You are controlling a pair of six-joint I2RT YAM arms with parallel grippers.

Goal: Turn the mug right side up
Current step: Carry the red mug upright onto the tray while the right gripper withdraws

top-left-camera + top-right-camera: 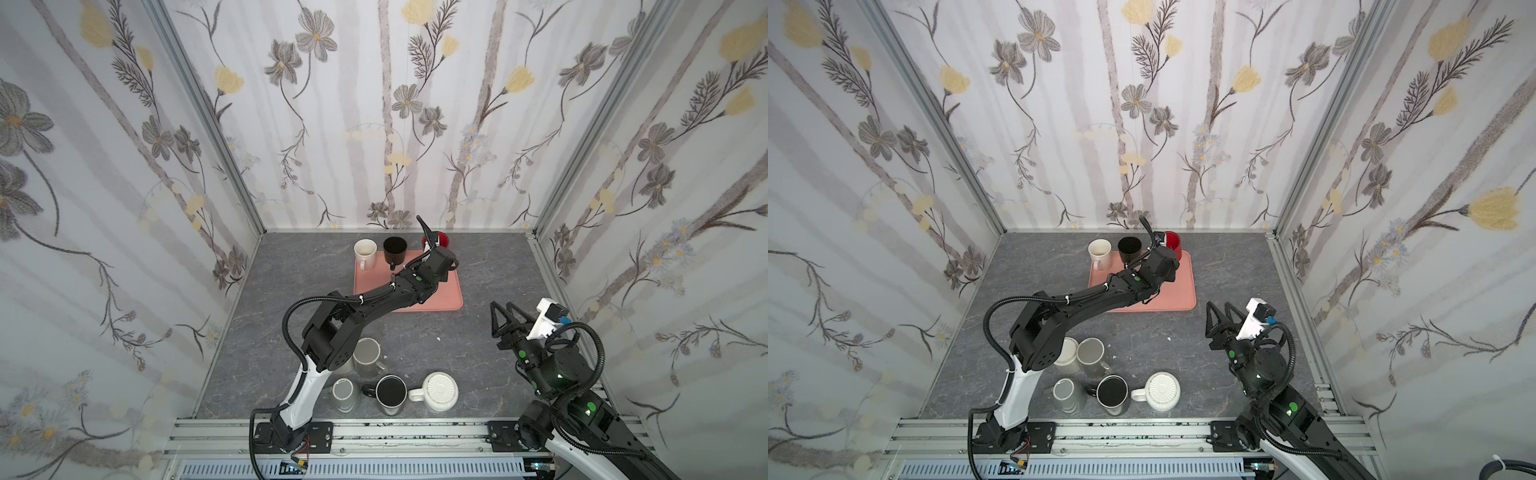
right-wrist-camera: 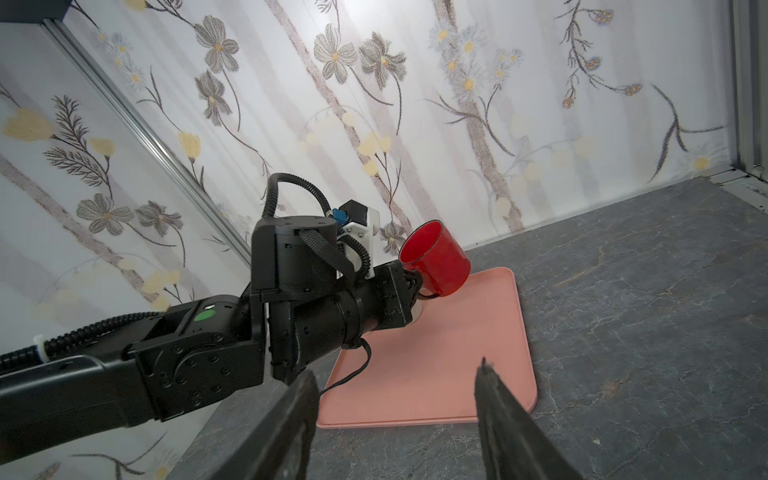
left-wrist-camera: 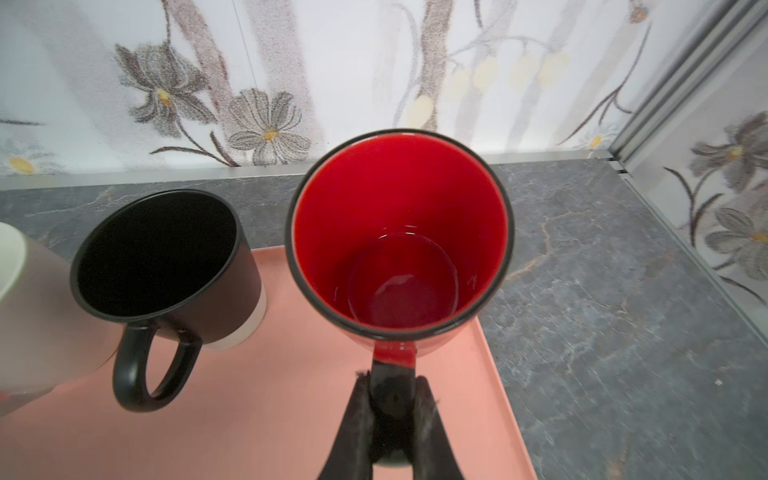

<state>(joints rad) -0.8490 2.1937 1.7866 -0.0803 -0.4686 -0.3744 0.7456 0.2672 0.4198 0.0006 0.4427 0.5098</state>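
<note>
Clamping mug (image 3: 399, 216) handle (image 3: 393, 354): left end effector (image 3: 392, 384) | mouth up, axis near-upright | right end effector (image 2: 395, 370) apart

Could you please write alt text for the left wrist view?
The left gripper holds a red mug by its handle, jaws shut, open mouth toward the camera; a black mug stands upright beside it on a pink tray.
</note>
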